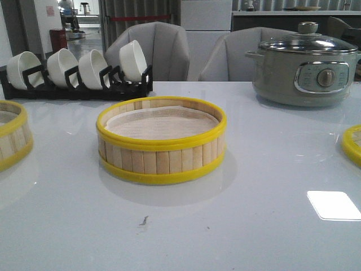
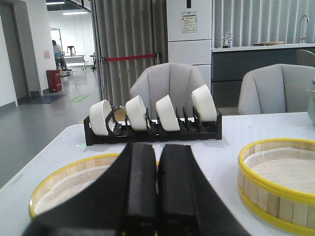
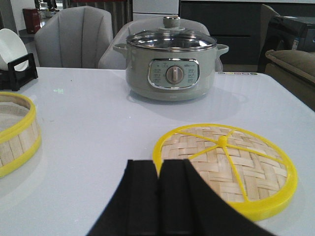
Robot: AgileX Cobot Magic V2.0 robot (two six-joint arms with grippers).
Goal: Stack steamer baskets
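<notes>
Centre basket [image 1: 161, 141] sits mid-table, upright, liner inside, nothing stacked on it. Second basket [image 1: 12, 134] at the table's left edge, partly out of frame in the front view, well apart from the first. Lid [image 3: 225, 167] lies flat on the right side, woven top up, apart from both baskets. Left gripper [image 2: 157, 189] clenched, empty, fingers pressed together, just over the left basket's near rim. Right gripper [image 3: 158, 196] also clenched on nothing, just beside the lid. Pot [image 1: 305, 70] back right, glass lid on. Bowl rack [image 1: 79, 79] back left, four white bowls on edge.
</notes>
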